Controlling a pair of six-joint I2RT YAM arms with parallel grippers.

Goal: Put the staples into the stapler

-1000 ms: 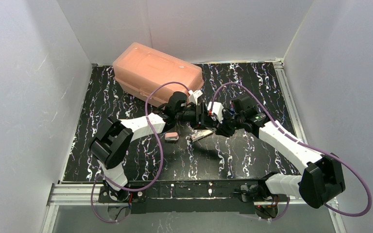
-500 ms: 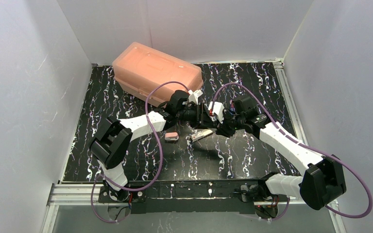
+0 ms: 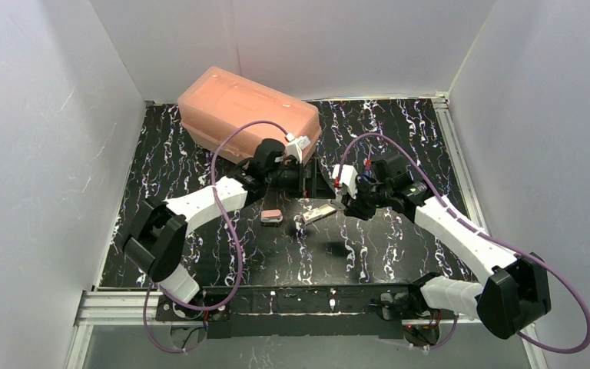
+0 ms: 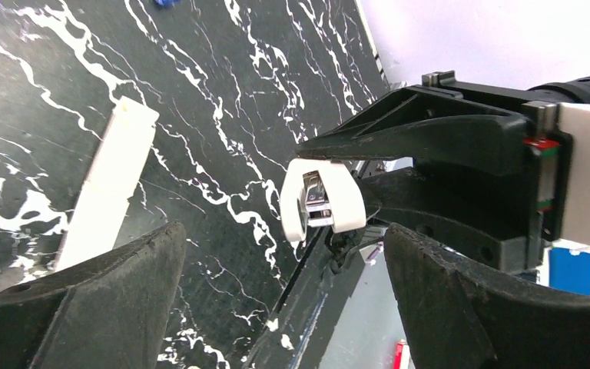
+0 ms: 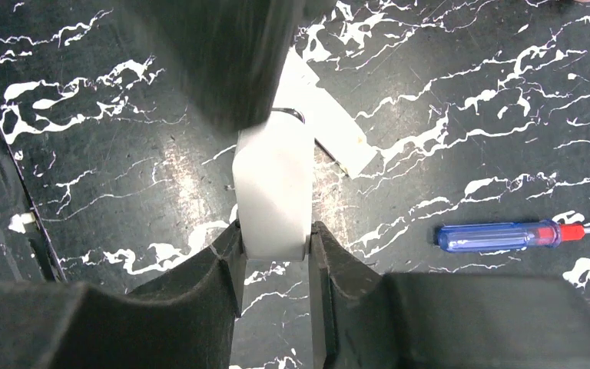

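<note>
My right gripper (image 5: 274, 238) is shut on the white stapler (image 5: 273, 188) and holds it above the table, lengthwise between the fingers. In the left wrist view the stapler's (image 4: 319, 204) end faces me, with metal showing between its white halves. My left gripper (image 4: 280, 238) stands wide open just in front of that end, with nothing between its fingers. From above, the left gripper (image 3: 313, 180) sits left of the right gripper (image 3: 344, 200). Under them a flat white strip (image 5: 330, 123) lies on the table; I cannot tell whether it is the staples.
A large pink plastic box (image 3: 246, 114) stands at the back left. A small pink-and-dark object (image 3: 272, 217) lies left of the white strip (image 3: 319, 213). A blue-handled screwdriver (image 5: 507, 234) lies on the black marbled table (image 3: 399, 131) near the right gripper.
My left gripper has opened wide and drawn back to the left, away from the stapler. The right gripper still holds the stapler in almost the same place.
</note>
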